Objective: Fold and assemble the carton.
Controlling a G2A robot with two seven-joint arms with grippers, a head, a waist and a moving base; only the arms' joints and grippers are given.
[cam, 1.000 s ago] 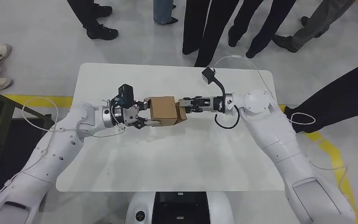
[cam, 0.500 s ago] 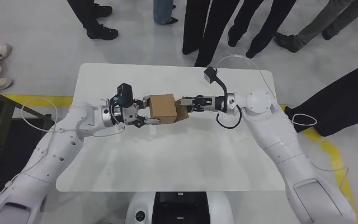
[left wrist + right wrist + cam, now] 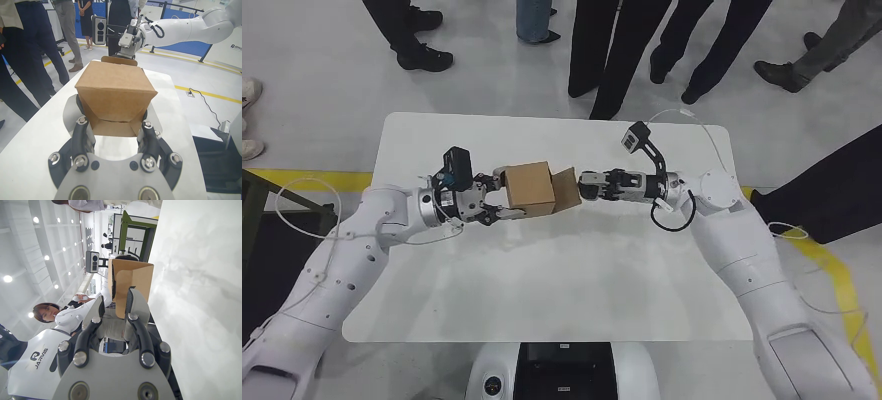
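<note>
One carton (image 3: 530, 188): brown cardboard, already squared into a box shape. It is seen held up above the table (image 3: 542, 290), with one end turned towards each arm.
Carton, end nearer the left arm: the panels are folded inward, and a gap is left between them in the left wrist view.
Carton, end nearer the right arm: one flap (image 3: 564, 188) is swung outward from the box, so this end is left unclosed.
Left gripper (image 3: 497, 198): it is placed at the carton's left end. Its fingers (image 3: 71, 113) are set one on each side wall of the carton and are pressed against the cardboard, so the box is clamped between them.
Right gripper (image 3: 582, 186): it is placed just beside the carton's outward flap, level with the box. Its fingers (image 3: 136, 302) are held apart with a clear gap between them. One finger is seen in front of the flap's face in the right wrist view. Whether it touches the cardboard cannot be told.
Arms: they are extended from opposite sides of the carton, roughly in line with its long axis.
Table: white, with rounded corners. Bare surface is visible on every side of the carton.
</note>
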